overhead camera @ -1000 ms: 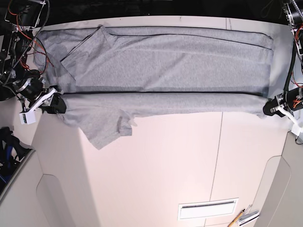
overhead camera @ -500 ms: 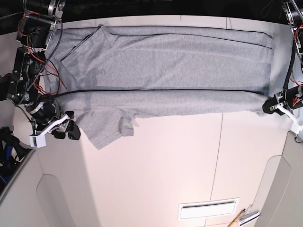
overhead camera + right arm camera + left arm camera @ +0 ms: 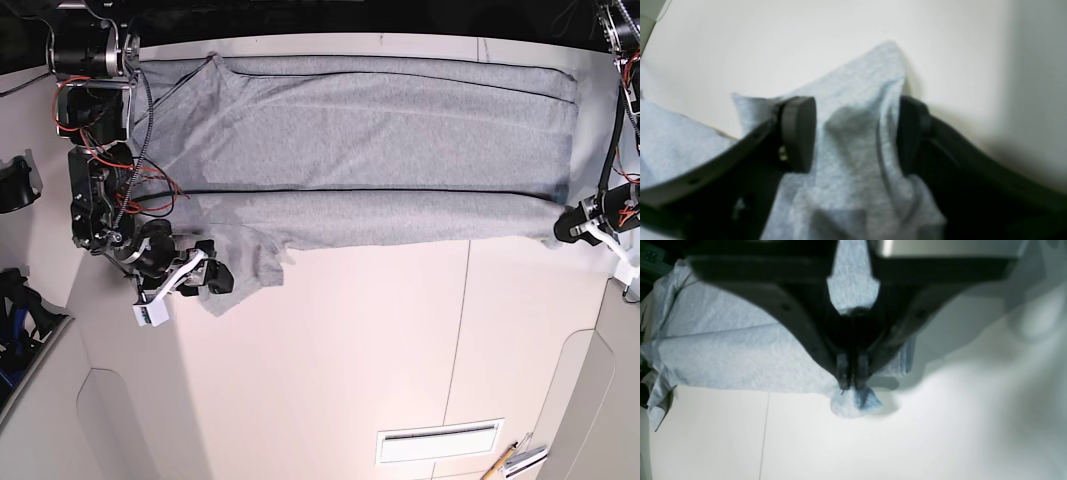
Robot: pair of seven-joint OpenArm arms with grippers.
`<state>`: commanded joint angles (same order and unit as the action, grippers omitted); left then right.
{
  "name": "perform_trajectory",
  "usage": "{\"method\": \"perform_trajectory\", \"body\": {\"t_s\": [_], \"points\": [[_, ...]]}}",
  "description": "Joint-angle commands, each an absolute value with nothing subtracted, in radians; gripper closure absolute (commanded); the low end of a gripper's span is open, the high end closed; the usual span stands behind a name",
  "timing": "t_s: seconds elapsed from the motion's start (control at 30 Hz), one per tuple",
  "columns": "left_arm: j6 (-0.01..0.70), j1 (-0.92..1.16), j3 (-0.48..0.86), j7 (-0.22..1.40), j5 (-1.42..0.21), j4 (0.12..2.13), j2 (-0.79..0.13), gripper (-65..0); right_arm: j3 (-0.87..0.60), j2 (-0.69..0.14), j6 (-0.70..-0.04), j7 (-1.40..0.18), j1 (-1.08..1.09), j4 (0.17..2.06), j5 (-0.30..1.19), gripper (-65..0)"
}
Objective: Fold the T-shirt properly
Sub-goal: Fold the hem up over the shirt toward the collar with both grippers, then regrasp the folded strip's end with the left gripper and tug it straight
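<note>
Two grippers worked a soft, limp T-shirt (image 3: 400, 130): the left gripper (image 3: 852, 386) pinched its corner, frame right; the right gripper (image 3: 857, 133) spread wide around the loose sleeve, lower left, a likely hold.

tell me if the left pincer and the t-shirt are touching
Touching; the left wrist view shows the left pincer shut on the T-shirt, a crumpled bit poking past its tips.
</note>
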<state>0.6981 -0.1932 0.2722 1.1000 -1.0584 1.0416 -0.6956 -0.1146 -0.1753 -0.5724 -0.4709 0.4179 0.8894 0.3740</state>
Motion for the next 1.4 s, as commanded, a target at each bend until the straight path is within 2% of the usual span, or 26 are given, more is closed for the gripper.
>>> {"method": "perform_trajectory", "body": {"t_s": [0.1, 0.13, 0.3, 0.5, 0.67, 1.0, 1.2, 1.23, 1.3, 1.4], "points": [[0.698, -0.193, 0.272, 1.1, -1.058, 1.042, -0.696, 0.0, -0.115, -0.165, -0.572, -0.471, 0.418, 0.893, 0.374, -4.3], [0.698, -0.193, 0.272, 1.1, -1.058, 1.042, -0.696, 0.0, -0.115, -0.163, -0.572, -0.471, 0.418, 0.9, 0.374, 0.0], [0.698, -0.194, 0.273, 1.127, -1.116, 1.042, -0.696, 0.0, -0.146, -0.165, -0.573, -0.603, 0.412, 1.023, 0.406, 0.0], [0.698, -0.193, 0.274, 1.256, -1.256, 1.043, -0.722, 0.0, -0.26, -0.171, -0.585, -0.766, 0.233, 1.425, 0.529, 0.0], [0.698, -0.187, 0.274, 1.396, -1.455, 1.043, -0.771, 0.0, -0.341, -0.193, -0.584, -0.794, 0.037, 1.65, 0.611, 0.0], [0.698, -0.088, 0.274, 1.396, -1.484, 1.061, -0.826, 0.0, -0.473, -0.219, -0.603, -0.843, -0.138, 1.71, 0.748, 0.0], [0.698, -0.022, 0.274, 1.396, -1.484, 1.08, -0.831, 0.0, -0.485, -0.218, -0.605, -0.865, -0.229, 1.715, 0.778, 0.0], [0.698, -0.011, 0.274, 1.396, -1.484, 1.08, -0.831, -1.6, -0.485, -0.218, -0.605, -0.865, -0.244, 1.715, 0.778, 0.0], [0.698, 0.006, 0.274, 1.396, -1.484, 1.08, -0.831, -10.7, -0.485, -0.218, -0.598, -0.865, -0.273, 1.715, 0.778, 0.0], [0.698, 0.017, 0.274, 1.396, -1.484, 1.08, -0.831, -13.7, -0.485, -0.218, -0.598, -0.865, -0.293, 1.714, 0.774, 0.0]]}}
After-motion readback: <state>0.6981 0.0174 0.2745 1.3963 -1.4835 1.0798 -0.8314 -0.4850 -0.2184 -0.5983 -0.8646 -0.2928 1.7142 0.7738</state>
